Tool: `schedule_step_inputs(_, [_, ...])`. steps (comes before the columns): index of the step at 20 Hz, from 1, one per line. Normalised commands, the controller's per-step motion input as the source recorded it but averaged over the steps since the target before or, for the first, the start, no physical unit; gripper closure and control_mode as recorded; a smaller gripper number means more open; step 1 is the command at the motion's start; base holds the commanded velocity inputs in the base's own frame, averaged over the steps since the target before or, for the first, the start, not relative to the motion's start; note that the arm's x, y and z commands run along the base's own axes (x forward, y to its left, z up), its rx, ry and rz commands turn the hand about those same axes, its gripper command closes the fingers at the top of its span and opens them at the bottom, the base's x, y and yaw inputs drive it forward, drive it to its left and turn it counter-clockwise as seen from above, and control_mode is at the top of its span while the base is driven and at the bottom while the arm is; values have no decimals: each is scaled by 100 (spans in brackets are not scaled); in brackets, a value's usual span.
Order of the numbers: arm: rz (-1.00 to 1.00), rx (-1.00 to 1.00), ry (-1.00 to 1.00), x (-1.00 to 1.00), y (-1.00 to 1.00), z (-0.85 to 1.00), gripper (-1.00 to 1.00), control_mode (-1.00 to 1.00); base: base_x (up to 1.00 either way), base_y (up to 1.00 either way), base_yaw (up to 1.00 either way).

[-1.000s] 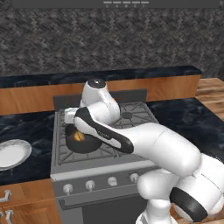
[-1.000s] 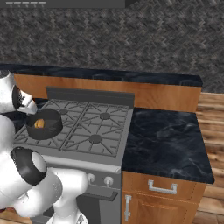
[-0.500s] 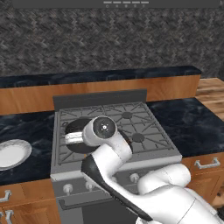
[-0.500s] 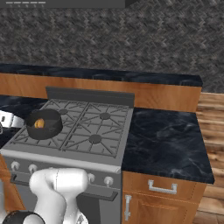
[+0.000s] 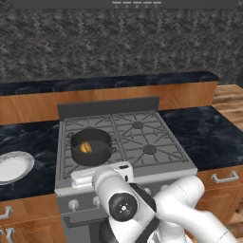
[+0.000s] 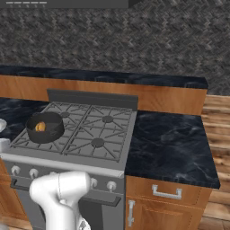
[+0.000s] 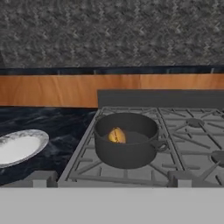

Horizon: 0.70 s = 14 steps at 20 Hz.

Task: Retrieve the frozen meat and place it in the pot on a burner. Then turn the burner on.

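Observation:
The dark grey pot (image 5: 90, 146) stands on the front left grate of the silver stove (image 5: 156, 167). Inside it lies the frozen meat (image 5: 85, 147), a small orange-brown chunk, also plain in the hand view as the meat (image 7: 116, 135) in the pot (image 7: 127, 139). The burner under the pot is hidden by it. My gripper (image 7: 113, 180) hangs above the stove's front edge, higher than the grates and facing the pot. Its fingertips (image 7: 42, 177) stand wide apart with nothing between them, so it is open. My hand (image 5: 102, 172) sits just in front of the pot.
A white plate (image 5: 12, 166) rests on the dark counter left of the stove. Three free burners (image 5: 150, 149) lie right of and behind the pot. Silver knobs (image 5: 73, 205) line the stove front, beside my arm (image 6: 60, 193). Wooden cabinets flank the stove.
My arm has swung from above the pot back to above the stove's front edge. The meat stays in the pot, and the pot has not moved.

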Motion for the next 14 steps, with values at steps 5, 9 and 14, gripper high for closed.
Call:
schedule_step_inputs(5, [0, 0, -23, -60, 4, -2, -100, -100, 0, 0, 0])
schedule_step_inputs(9, [0, 0, -23, -44, 0, -14, -100, -100, 0, 0, 0])
schedule_step_inputs(14, [0, 0, -17, -23, 0, -33, -100, -100, 0, 0, 0])
